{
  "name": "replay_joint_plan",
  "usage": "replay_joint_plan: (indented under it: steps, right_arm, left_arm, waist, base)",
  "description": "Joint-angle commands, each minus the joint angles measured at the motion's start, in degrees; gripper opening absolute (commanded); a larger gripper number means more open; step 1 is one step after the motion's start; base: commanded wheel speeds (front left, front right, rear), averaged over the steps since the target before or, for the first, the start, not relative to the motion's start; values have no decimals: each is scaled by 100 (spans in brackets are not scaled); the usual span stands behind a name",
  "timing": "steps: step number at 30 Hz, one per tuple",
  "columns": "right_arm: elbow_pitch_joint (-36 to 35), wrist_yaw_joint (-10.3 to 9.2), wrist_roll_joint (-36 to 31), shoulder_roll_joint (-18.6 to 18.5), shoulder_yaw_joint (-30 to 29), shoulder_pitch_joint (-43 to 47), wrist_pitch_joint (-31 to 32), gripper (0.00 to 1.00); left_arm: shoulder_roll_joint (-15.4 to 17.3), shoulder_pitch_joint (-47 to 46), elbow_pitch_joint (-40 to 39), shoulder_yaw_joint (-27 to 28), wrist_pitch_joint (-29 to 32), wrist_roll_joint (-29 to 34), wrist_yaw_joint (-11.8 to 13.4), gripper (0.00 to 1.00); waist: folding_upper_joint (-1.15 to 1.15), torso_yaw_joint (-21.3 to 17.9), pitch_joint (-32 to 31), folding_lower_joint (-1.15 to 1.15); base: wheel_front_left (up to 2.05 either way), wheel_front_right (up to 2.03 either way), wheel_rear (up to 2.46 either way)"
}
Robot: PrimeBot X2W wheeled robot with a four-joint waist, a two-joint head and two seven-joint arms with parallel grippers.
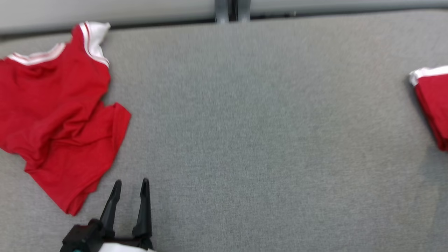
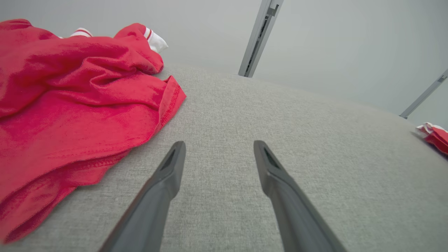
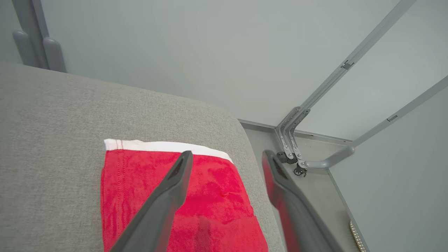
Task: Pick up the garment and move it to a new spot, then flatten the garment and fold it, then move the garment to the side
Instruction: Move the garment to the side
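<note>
Head view, left to right: a crumpled garment (image 1: 59, 115) is shown unflattened at the far left of the table (image 1: 262, 122); the left gripper (image 1: 131, 182) is held near it, fingers spread wide, empty; a folded garment (image 1: 434, 101) is set at the right edge (one cycle judged complete). In the right wrist view, the right gripper (image 3: 226, 155) is poised over it, fingers apart, gripping nothing; the crumpled piece remains to be handled

Bright, even, soft light throughout; the head view is slightly blurred (wrist views bow at their edges).
</note>
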Motion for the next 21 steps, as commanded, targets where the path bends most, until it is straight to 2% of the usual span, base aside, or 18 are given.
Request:
replay_joint_plan:
  steps: [1, 6, 8, 10, 13, 17, 21]
  right_arm:
    - [-71, -2, -41, 54, -48, 206, -102, 100]
    - [-889, -2, -115, 1042, -433, 1625, -898, 100]
    - [-1181, -2, -333, 1341, -462, 2185, -1296, 100]
    - [-1389, -2, -245, 1859, -554, 2667, -1557, 100]
    - [-1622, -2, -363, 2317, -412, 3280, -1728, 100]
    - [-2080, -2, -516, 2739, -329, 3863, -1757, 100]
    - [-2474, -2, -492, 2941, -156, 4248, -1756, 100]
  left_arm:
    - [25, 79, 13, 42, -2, -25, 15, 100]
    - [23, 464, 100, 207, -1, -35, -24, 100]
    - [25, 590, 152, 267, -1, -34, -50, 100]
    - [24, 677, 202, 335, -1, -19, -87, 100]
    - [24, 768, 307, 419, -1, 56, -116, 100]
    - [26, 879, 394, 499, -1, 135, -137, 100]
    - [25, 885, 454, 537, -1, 190, -175, 100]
  waist:
    - [0, -6, -690, 0]
    - [0, 53, -1334, 0]
    - [0, 77, -1521, 0]
    - [0, 95, -1647, 0]
    - [0, 101, -1752, 0]
    - [0, 95, -1866, 0]
    - [0, 110, -1892, 0]
  base:
    - [0, 0, 0]
    - [0, 0, 0]
    - [0, 0, 0]
    - [0, 0, 0]
    - [0, 0, 0]
    - [0, 0, 0]
    - [0, 0, 0]
